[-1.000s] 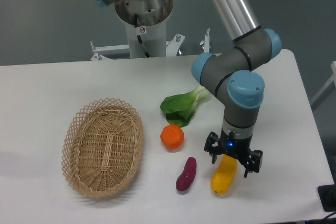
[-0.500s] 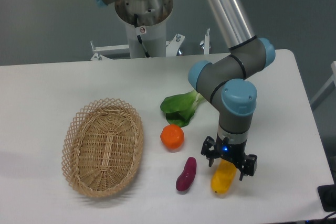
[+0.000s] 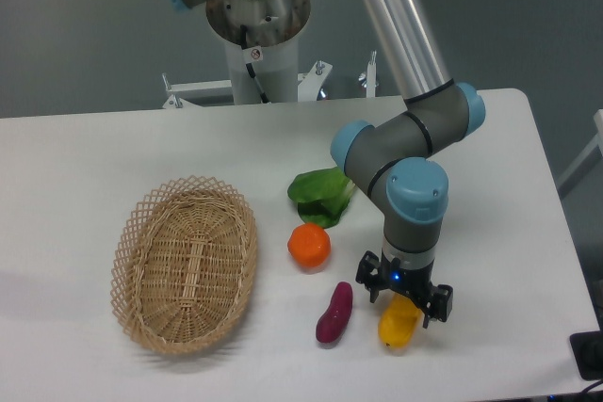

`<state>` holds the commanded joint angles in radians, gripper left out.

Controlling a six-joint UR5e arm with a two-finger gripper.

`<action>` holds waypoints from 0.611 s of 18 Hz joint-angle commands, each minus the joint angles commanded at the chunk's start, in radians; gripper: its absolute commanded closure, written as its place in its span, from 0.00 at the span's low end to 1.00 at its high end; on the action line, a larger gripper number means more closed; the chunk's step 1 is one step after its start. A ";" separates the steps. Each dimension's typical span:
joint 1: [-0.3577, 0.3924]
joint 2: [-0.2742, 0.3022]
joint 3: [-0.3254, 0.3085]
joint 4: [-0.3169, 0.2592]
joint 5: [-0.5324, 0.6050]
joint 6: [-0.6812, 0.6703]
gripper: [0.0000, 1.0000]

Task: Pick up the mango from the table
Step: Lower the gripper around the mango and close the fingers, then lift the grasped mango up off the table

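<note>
Mango [image 3: 398, 322] lies on the white table [image 3: 113, 152] directly beneath the gripper [image 3: 399, 297], its upper end between the spread fingers, its lower end jutting out toward the near edge. Its long axis runs roughly from far to near, tilted slightly, crossing the jaws' line. The purple piece [image 3: 334, 312] sits just to the gripper's side, apart from the mango.

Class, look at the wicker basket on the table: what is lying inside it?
Nothing shows inside the wicker basket; its woven floor looks bare. The near wall hides only a thin strip of the inside along the front rim.
</note>
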<state>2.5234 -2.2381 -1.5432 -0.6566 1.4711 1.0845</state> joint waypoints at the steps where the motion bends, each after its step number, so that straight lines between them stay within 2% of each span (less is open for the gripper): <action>1: 0.000 -0.003 0.000 0.000 0.000 0.000 0.00; 3: -0.002 -0.003 0.000 0.000 0.000 0.000 0.01; 6: 0.000 0.003 -0.002 0.000 0.000 -0.002 0.22; 11: -0.002 0.008 0.002 0.000 0.000 -0.005 0.45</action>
<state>2.5219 -2.2304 -1.5417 -0.6565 1.4711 1.0799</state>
